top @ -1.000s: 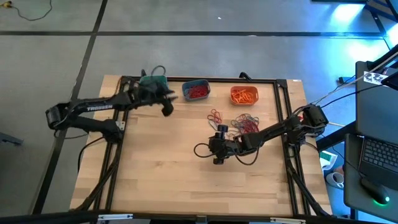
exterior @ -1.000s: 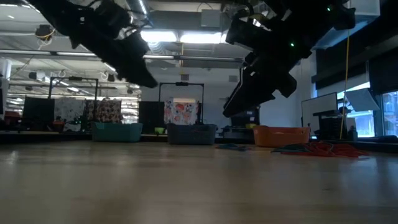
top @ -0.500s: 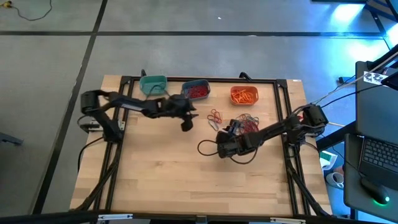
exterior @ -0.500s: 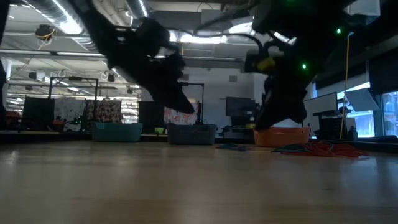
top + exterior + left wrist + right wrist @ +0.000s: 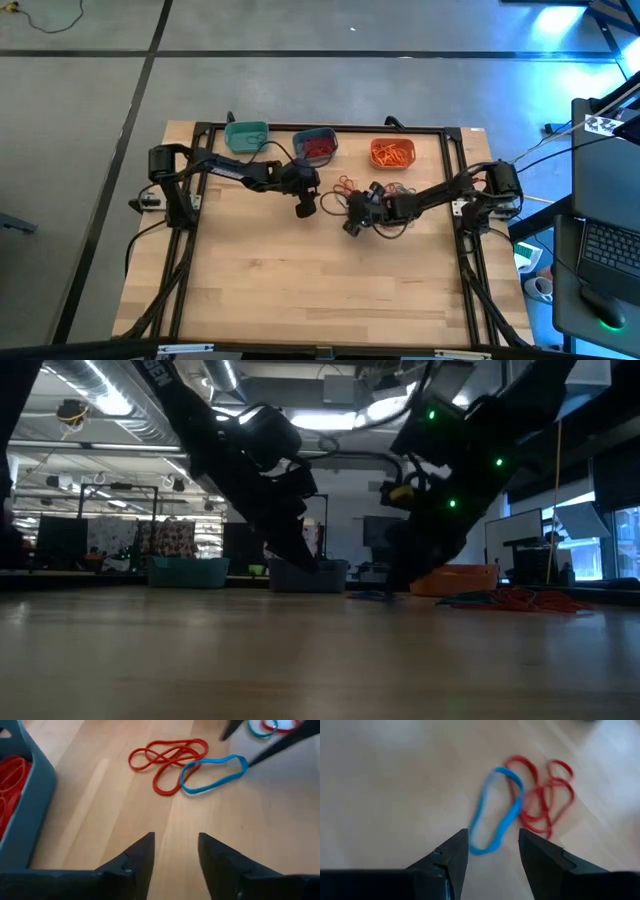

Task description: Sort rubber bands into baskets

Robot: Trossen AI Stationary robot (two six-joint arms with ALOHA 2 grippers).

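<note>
On the pale wooden table (image 5: 260, 270), the right gripper (image 5: 490, 851), fingers apart and empty, should drop straight onto the thin blue rubber band (image 5: 496, 810) just ahead.

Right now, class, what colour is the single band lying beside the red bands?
Blue band; the left wrist view shows it best.

Ceiling strip lights backlight the low view into silhouettes; the right wrist view is motion-blurred.

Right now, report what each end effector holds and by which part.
Nothing is held. The left end effector and right end effector both stand open and empty, the right one above the thin blue rubber band lying on the wooden table.
</note>
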